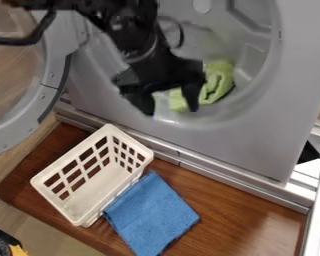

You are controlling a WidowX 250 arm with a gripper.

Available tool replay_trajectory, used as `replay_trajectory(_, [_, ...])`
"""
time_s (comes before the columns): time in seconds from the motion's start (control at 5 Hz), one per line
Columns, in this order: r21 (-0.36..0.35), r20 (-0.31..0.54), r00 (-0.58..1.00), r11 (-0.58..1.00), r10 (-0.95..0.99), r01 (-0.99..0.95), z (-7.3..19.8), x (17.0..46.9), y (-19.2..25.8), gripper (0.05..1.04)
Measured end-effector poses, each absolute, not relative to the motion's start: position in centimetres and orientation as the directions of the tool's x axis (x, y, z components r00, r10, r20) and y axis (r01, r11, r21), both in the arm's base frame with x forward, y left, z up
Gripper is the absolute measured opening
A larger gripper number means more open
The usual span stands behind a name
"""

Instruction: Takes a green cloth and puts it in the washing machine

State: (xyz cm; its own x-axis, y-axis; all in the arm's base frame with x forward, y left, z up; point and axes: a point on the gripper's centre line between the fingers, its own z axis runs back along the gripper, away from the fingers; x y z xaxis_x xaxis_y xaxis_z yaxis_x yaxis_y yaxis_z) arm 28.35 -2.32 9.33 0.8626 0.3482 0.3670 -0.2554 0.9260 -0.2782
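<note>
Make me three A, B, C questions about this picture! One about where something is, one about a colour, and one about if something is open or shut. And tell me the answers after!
1. What colour is the cloth next to the white basket?
A) Red
B) Yellow
C) Blue

2. Where is the green cloth?
A) Under the basket
B) In the round opening of the washing machine
C) Inside the basket

3. How is the washing machine's door?
A) Open
B) Shut
C) Taken off and lying in the basket

Answers:
1. C: the flat cloth beside the basket is blue.
2. B: the green shows inside the machine's round opening.
3. A: the door is swung out to the left of the picture, so you can see inside.
</note>
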Motion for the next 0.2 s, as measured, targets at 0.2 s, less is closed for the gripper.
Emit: replay_trajectory(0.2, [-0.273, 0.346, 0.881, 0.933, 0.324, -0.236, 8.19, 26.22, -2.45, 1.0])
